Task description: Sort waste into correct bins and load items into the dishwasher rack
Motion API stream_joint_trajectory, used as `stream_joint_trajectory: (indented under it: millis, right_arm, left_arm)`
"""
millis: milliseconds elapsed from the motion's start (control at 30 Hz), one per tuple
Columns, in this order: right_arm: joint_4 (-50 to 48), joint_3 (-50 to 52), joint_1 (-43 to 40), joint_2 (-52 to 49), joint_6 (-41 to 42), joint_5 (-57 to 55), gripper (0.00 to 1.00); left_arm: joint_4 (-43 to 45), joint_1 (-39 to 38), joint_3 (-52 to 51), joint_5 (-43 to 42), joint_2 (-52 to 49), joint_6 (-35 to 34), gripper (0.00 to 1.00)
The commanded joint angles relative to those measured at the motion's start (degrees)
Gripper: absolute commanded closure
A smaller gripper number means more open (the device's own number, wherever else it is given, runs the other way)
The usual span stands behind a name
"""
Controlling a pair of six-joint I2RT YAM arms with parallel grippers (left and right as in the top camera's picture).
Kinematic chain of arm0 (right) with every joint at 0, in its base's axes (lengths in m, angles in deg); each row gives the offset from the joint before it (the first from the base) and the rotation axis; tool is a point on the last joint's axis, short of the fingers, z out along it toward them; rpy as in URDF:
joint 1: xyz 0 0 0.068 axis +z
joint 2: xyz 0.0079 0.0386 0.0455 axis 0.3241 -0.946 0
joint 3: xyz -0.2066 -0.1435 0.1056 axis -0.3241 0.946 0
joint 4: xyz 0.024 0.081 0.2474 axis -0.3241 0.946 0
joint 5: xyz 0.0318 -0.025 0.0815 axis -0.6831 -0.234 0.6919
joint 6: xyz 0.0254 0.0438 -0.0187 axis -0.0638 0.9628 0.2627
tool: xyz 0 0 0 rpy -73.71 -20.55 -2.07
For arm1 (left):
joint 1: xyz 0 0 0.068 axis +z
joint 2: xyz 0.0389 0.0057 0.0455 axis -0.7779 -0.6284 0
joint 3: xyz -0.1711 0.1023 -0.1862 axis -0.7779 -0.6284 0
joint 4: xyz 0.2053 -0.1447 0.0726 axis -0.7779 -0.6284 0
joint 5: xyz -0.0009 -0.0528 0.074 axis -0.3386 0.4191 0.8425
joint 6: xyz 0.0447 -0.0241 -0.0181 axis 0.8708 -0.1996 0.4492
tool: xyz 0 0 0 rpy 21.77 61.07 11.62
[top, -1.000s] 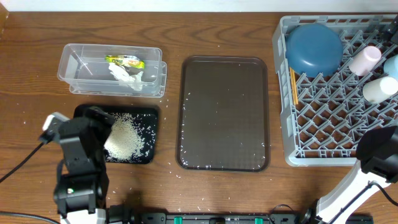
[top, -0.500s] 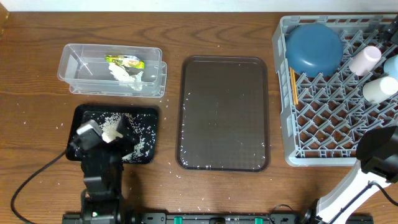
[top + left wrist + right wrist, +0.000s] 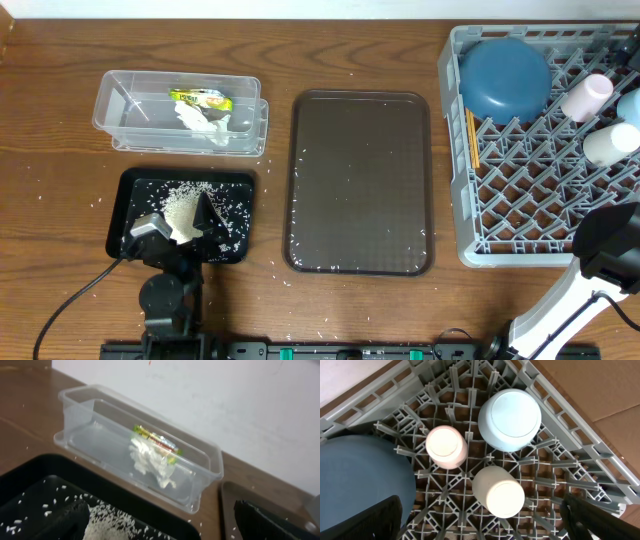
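White rice (image 3: 185,206) lies heaped in the black tray (image 3: 135,185). My left gripper (image 3: 180,228) is open and empty over the tray's front edge; in the left wrist view its fingers (image 3: 165,527) flank the rice (image 3: 107,525). The clear tub (image 3: 115,100) holds the wrapper (image 3: 200,98) and napkin (image 3: 205,125). The grey rack (image 3: 520,200) holds the dark-blue bowl (image 3: 505,75), chopsticks (image 3: 472,135), and pink (image 3: 586,95), white (image 3: 610,143) and light-blue (image 3: 632,105) cups. My right gripper (image 3: 485,525) is open and empty above the white cup (image 3: 499,491).
A brown serving tray (image 3: 360,180) lies between the bins and the rack, with a few rice grains on it. Stray grains dot the table around the black tray. The right arm (image 3: 610,250) stands at the rack's front right corner.
My left arm has moved to the right and lower over the black tray. The right arm has not moved.
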Motion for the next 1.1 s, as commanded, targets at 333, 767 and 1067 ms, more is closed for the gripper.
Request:
stream_joint_trajectory:
  millis: [333, 767, 1067]
  right_arm:
    - [-0.02, 0.04, -0.81, -0.31, 0.22, -0.20, 0.01]
    - [-0.02, 0.04, -0.81, -0.31, 0.22, -0.20, 0.01]
    - [-0.02, 0.04, -0.81, -0.31, 0.22, -0.20, 0.01]
  left_arm:
    - [-4.20, -0.22, -2.69, -0.59, 4.44, 3.43, 0.05]
    - [-4.09, -0.28, -2.67, -2.32, 4.31, 7.37, 0.05]
    - [-4.09, -0.28, -2.67, -2.32, 4.31, 7.37, 0.05]
